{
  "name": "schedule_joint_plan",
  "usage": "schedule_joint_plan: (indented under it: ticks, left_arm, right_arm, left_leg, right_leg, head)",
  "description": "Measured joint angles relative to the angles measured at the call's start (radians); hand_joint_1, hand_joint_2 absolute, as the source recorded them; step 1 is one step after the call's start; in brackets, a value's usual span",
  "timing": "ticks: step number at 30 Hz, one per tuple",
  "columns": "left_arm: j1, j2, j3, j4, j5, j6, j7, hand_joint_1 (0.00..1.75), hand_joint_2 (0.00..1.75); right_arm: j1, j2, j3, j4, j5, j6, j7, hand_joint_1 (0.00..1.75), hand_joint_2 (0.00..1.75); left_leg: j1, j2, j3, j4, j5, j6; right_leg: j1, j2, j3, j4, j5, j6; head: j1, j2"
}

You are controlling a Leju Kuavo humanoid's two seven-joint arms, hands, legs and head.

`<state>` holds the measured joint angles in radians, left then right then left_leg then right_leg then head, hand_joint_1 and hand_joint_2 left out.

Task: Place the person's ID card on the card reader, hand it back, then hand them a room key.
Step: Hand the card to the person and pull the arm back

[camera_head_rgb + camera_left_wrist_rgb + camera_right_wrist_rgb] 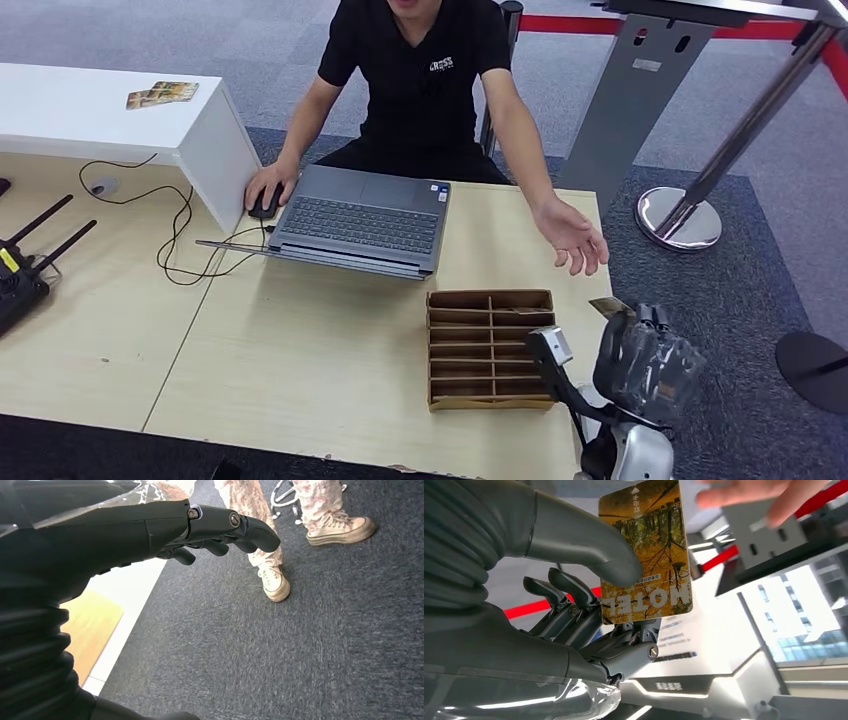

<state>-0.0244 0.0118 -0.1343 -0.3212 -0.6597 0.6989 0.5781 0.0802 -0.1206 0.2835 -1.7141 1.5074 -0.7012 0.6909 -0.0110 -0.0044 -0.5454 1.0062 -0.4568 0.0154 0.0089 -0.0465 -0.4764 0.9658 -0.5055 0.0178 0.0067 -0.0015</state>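
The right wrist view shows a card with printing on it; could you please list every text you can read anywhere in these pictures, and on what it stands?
"HOTEL": on the yellow room key card, upside down in this view, pinched in the right hand.
Small characters by an arrow at the card's far end: too small to read.
White logo on the person's black shirt: blurred.
Dark sign in the background behind the hand: blurred.
Cards on the white shelf: too small to read.

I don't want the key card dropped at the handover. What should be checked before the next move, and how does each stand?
1. Room key card pinched in the right hand: ok.
2. Person's open hand waiting beyond the card: ok.
3. Card touching their fingers: not ok, a gap shows.
4. Left hand holds nothing, hanging over the carpet: ok.
5. Wooden card tray clear of the right arm's path: cannot tell.
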Motion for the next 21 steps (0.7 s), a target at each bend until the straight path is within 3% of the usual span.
schedule_joint_plan:
  ticks: [6,14,21]
  left_arm:
    - [-0.001,0.0,-0.009,0.0,0.008,0.0,0.004,0.0,1.75]
    - [-0.001,0.0,-0.02,0.0,0.02,0.0,0.008,0.0,1.75]
    - [0.0,0.0,-0.024,0.0,0.022,0.0,0.012,0.0,1.75]
  right_arm:
    - [-0.048,0.03,0.123,0.017,-0.05,0.001,-0.11,1.75,1.75]
    - [-0.056,0.096,0.159,0.029,-0.108,0.001,-0.321,1.75,1.75]
    - [-0.054,0.139,0.159,0.038,-0.12,0.001,-0.369,1.75,1.75]
  left_leg:
    - [0.0,0.0,0.0,0.0,0.0,0.0]
    - [0.0,0.0,0.0,0.0,0.0,0.0]
    - [0.0,0.0,0.0,0.0,0.0,0.0]
  right_leg:
    - [0.0,0.0,0.0,0.0,0.0,0.0]
    - [0.0,0.0,-0.001,0.0,0.0,0.0]
    - [0.0,0.0,-0.001,0.0,0.0,0.0]
  head:
    - [0.0,0.0]
    - [0.0,0.0]
    - [0.0,0.0]
